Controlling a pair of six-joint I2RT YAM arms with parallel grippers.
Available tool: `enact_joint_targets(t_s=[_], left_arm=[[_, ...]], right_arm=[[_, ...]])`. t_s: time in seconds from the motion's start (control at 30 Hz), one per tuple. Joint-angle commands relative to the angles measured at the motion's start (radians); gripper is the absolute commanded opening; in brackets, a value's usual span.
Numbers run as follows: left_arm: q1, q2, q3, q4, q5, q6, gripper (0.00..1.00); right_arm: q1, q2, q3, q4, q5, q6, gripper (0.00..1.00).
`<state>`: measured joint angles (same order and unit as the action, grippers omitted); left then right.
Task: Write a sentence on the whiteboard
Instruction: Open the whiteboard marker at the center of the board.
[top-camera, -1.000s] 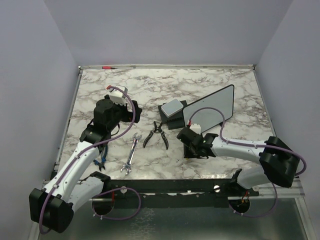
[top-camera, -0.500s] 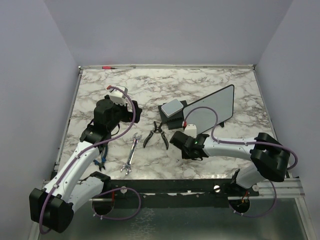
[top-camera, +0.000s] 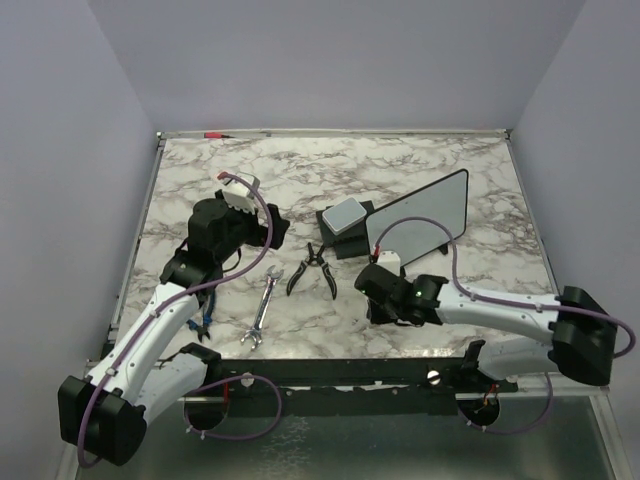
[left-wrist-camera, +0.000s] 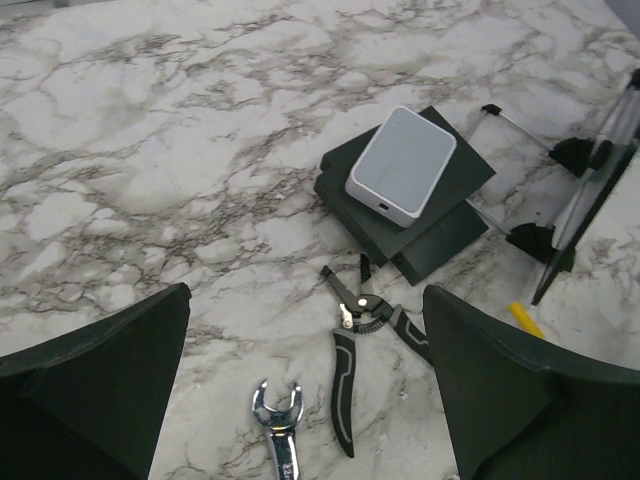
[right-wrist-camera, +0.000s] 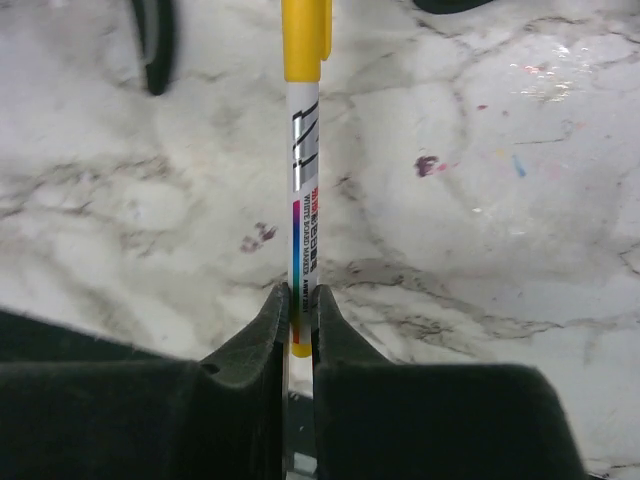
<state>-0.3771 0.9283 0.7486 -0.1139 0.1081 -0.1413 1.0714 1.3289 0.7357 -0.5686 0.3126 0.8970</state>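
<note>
- The marble table (top-camera: 450, 160) is pictured from above. The whiteboard (top-camera: 425, 212) is propped on its stand, its long edge running from near-left to far-right. No sentence can be made out on its face.
- The right arm is placed nearer. The right gripper (right-wrist-camera: 300, 305) is set low just in front of the whiteboard's near-left corner, its jaws clamped on the marker.
- The left gripper (top-camera: 276, 230) is seen well to the left of the whiteboard, jaws spread wide with nothing between them.
- A black block (top-camera: 345, 228) topped with a grey pad is found just beside the whiteboard's left end.
- Pliers (top-camera: 314, 270) and a wrench (top-camera: 260, 312) are laid out farther left of the whiteboard and nearer the arms.
- The marker (right-wrist-camera: 303, 170) is gripped by its tail, with its long axis running straight out from the jaws over bare marble. A yellow cap is shown on the far end.
- The whiteboard is absent from the right wrist view, so the marker is judged to be aimed away from it. A swing round towards the face is thought to be needed, with the cap taken off first.
</note>
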Motion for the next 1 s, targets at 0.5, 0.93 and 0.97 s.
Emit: enact_joint_targets(t_s=[0.5, 0.93, 0.97], left_arm=[[-0.049, 0.013, -0.070, 0.375, 0.609, -0.377, 0.99], [-0.050, 0.027, -0.059, 0.358, 0.615, -0.395, 0.75], [-0.049, 0.028, -0.058, 0.358, 0.616, -0.397, 0.67]], right_arm=[[0.175, -0.259, 0.012, 0.473, 0.062, -0.406, 0.00], [0.216, -0.220, 0.020, 0.689, 0.170, -0.543, 0.00], [0.218, -0.220, 0.021, 0.693, 0.171, -0.549, 0.00]])
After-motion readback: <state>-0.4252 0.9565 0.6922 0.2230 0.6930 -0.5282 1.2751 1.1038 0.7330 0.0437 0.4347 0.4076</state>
